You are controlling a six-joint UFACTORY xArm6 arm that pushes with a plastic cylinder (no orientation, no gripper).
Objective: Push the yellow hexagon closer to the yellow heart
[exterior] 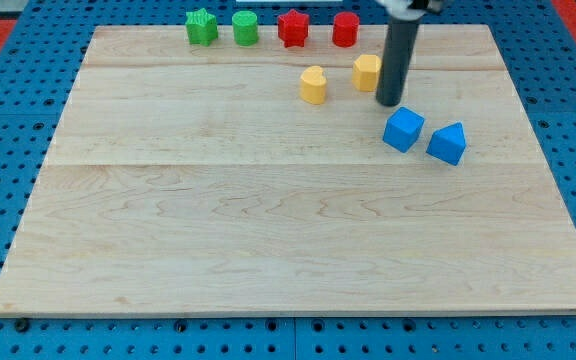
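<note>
My tip [389, 103] sits on the wooden board [268, 230] in the upper right of the frame, at the end of a plain dark rod that holds nothing. It stands just right of the yellow hexagon [366, 72], close against that block's right side; I cannot tell whether they touch. The yellow heart [313, 85] lies a short way left of the hexagon and slightly lower, with a gap between them. Just below and right of my tip is a blue cube [403, 129], and beside it, further right, a blue block with a peaked top [447, 143]. Along the top edge runs a row: green star [201, 26], green cylinder [245, 28], red star [293, 28], red cylinder [345, 29].
</note>
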